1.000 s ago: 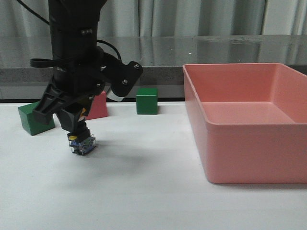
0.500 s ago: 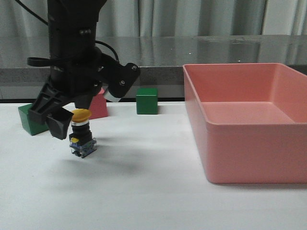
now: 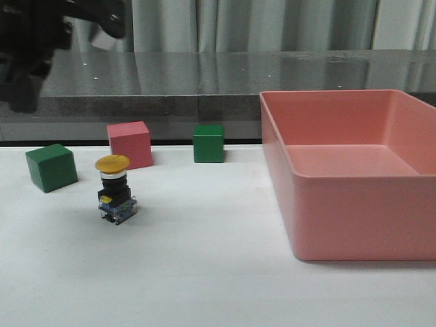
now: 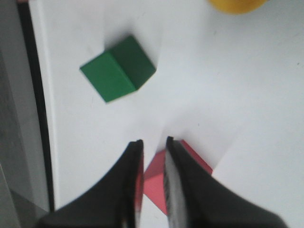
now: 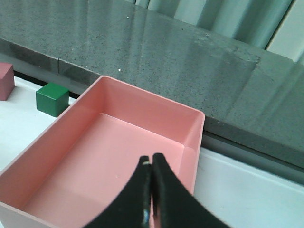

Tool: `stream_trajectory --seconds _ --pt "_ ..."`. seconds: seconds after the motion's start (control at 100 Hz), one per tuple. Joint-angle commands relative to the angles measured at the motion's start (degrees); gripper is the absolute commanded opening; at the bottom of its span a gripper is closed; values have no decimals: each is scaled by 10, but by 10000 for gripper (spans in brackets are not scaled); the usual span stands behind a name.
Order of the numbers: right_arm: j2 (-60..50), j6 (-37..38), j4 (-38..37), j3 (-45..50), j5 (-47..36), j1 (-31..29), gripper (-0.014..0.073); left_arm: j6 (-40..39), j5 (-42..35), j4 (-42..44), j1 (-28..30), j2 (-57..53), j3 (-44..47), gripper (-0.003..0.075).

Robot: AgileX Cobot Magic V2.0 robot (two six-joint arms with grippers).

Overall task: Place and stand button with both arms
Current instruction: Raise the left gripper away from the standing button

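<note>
Left gripper [image 4: 153,156]: fingers nearly together, only a narrow slit between them, nothing held; raised above the bench with the red cube [image 4: 178,178] directly beneath the tips and a green cube [image 4: 118,69] further off. In the front view, only a blurred dark part of the left arm [image 3: 30,48] visible at the upper left corner of the picture, well clear of everything on the bench.

Right gripper [image 5: 152,164]: fingers pressed together, empty, suspended above the pink bin [image 5: 187,118].

Button [image 3: 114,191]: upright on the white bench [image 3: 204,272], left portion, towards the front of the cubes; yellow cap uppermost, black body below, clear bluish base block on the surface. Touching nothing else.

Behind the button, near the rear edge: one green cube [image 3: 51,167] towards the left edge, red cube [image 3: 129,144] beside it, second green cube [image 3: 208,143] nearer the middle. Pink bin [image 3: 340,231] filling the right side of the bench, interior bare where visible.

Beyond the rear edge: dark speckled glossy ledge [image 3: 238,75], pale curtains [image 3: 272,24] behind.

Change since half a second earlier: left gripper then partly open beside the button's cap, a little above the bench, now lifted away and almost closed. Button unmoved and upright; cubes and bin as before.
</note>
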Motion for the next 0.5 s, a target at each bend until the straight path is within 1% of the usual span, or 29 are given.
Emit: stream_trajectory --seconds 0.0,0.12,0.22,0.35,0.49 --pt "-1 -1 9 -15 -44 -3 -62 -65 23 -15 42 -57 -17 -20" --pt "-1 -1 9 -15 -44 -3 -62 -76 -4 -126 114 -98 -17 -20" --pt "-1 -1 9 -15 -44 -3 -62 -76 -82 -222 167 -144 0 -20" --pt "-1 -1 9 -15 -44 -3 -62 -76 -196 -272 204 -235 81 -20" --pt "-1 -1 9 -15 -44 -3 -62 -76 -298 -289 210 -342 202 -20"
